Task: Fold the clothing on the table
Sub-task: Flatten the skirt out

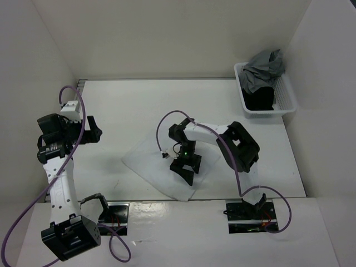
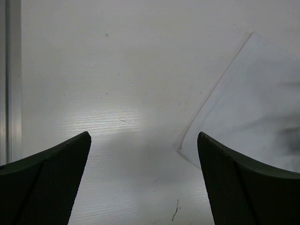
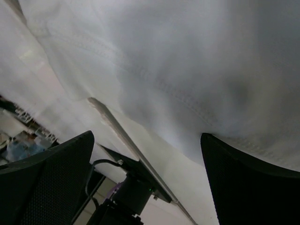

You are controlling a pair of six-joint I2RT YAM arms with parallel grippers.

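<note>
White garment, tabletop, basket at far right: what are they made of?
Thin white fabric garment: soft matte cloth, probably; faint wrinkles, stitched hem in the right wrist view. Large white tabletop: smooth laminate or plastic, unclear which; slight glare sheen. White mesh basket: likely moulded plastic; perforated walls.

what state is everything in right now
clothing, lying flat on the table
left gripper, open, empty, over bare table beside the clothing
right gripper, open, empty, low over the clothing
basket, holds grey garment and black garment
</note>
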